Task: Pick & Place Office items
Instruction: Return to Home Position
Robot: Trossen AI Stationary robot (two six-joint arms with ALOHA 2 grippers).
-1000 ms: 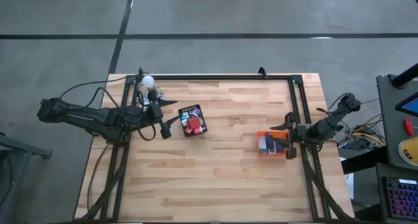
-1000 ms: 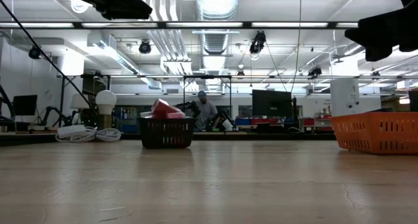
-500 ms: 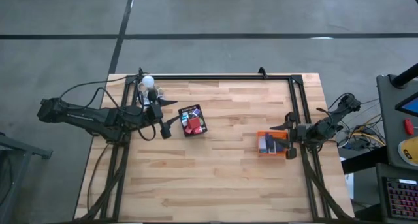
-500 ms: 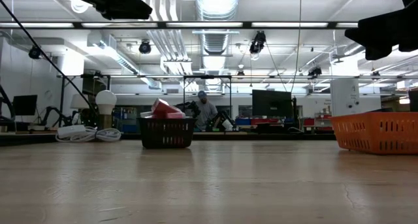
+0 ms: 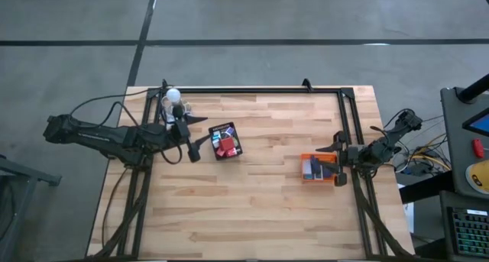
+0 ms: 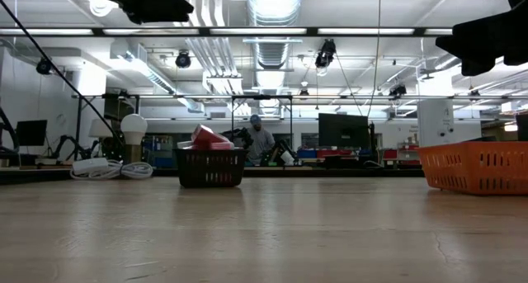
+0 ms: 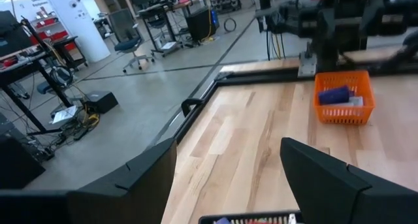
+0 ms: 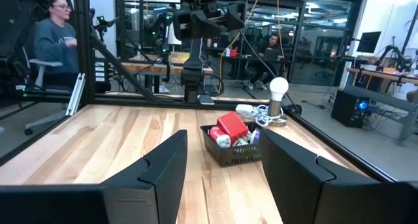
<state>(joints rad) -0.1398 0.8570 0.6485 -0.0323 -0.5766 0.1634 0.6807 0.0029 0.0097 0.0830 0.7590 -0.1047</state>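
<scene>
A black mesh tray [image 5: 225, 140] sits left of the table's middle, holding red, white and blue office items [image 5: 225, 144]. A red block [image 8: 232, 125] stands above its rim. An orange tray [image 5: 317, 169] near the right edge holds blue and pale items [image 7: 339, 96]. My left gripper [image 5: 203, 131] is open and hovers just left of the black tray. In the left wrist view its fingers [image 7: 150, 178] stand apart over that tray's rim [image 7: 255, 219]. My right gripper [image 5: 330, 164] is open above the orange tray's right side and faces the black tray [image 8: 232, 145].
A white round bulb [image 5: 173, 95] with coiled cords stands at the far left corner, just behind my left arm. A black frame [image 5: 252, 89] runs along the table's far, left and right sides. Bare wood [image 5: 260, 208] fills the middle and near half. People sit beyond the table.
</scene>
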